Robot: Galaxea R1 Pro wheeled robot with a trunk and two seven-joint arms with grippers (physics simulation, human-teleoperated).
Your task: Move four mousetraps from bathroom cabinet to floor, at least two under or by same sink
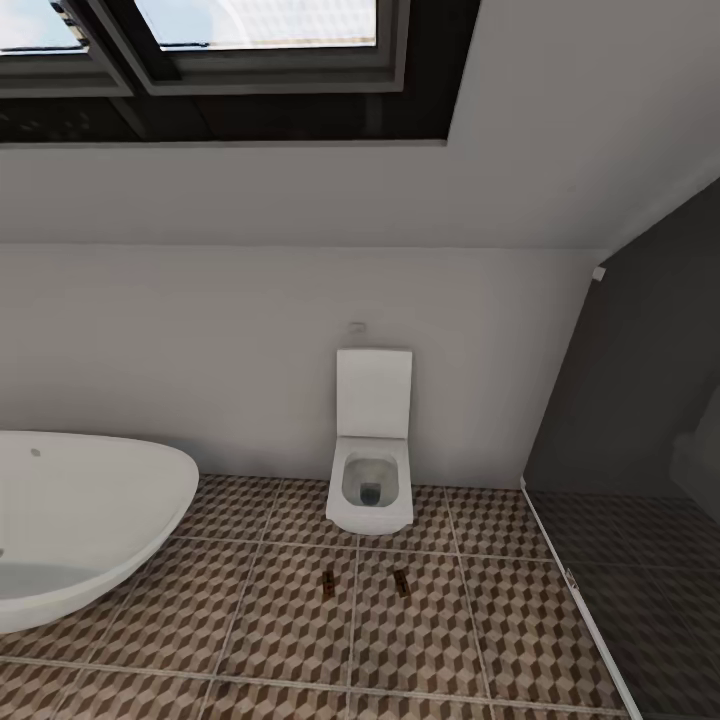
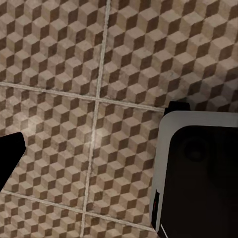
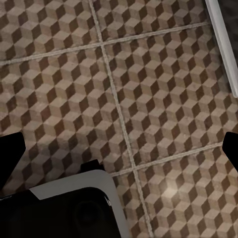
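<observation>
The bathroom floor (image 1: 280, 620) carries a brown, beige and white cube pattern with pale grout lines. The toilet (image 1: 372, 455), the bathtub (image 1: 80, 520) and the wall (image 1: 200, 350) are white, and two mousetraps (image 1: 330, 583) look dark brown.

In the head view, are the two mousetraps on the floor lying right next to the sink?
No: the two mousetraps lie on the bathroom floor just in front of the white toilet, with the bathtub off to one side.
</observation>
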